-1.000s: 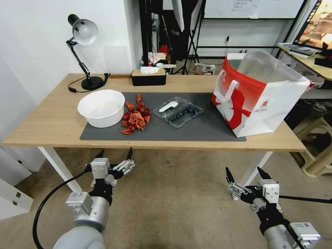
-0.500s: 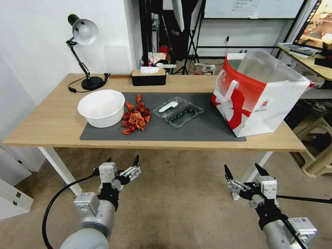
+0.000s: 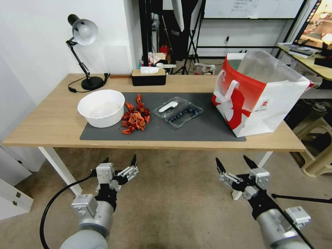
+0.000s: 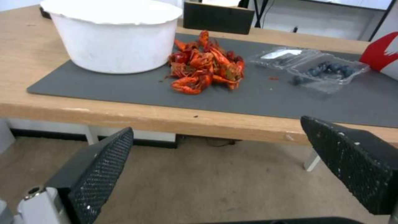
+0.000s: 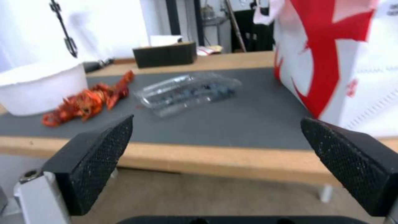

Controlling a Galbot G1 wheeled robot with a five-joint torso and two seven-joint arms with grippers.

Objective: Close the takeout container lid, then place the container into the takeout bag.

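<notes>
The clear takeout container (image 3: 184, 115) (image 4: 327, 71) (image 5: 188, 91) lies open on the grey mat, blueberries in its near half. Its lid (image 3: 169, 105) (image 4: 286, 56), with a white oblong label, lies flat on the far side. The red-and-white takeout bag (image 3: 257, 95) (image 5: 344, 62) stands open at the table's right end, white handles up. My left gripper (image 3: 119, 161) hangs open below the table's front edge, left of centre. My right gripper (image 3: 232, 163) is open too, below the edge on the right. Both are well short of the container and empty.
A white bowl (image 3: 101, 107) and a pile of red crayfish (image 3: 135, 116) sit on the mat (image 3: 200, 129) left of the container. A black tissue box (image 3: 148, 76) and a desk lamp (image 3: 83, 52) stand at the back. A stool (image 3: 320, 152) is to the right.
The right gripper has risen and shifted left toward the table edge. The left gripper dropped slightly from a second ago and moved a little rightward. Nothing on the table has moved.
</notes>
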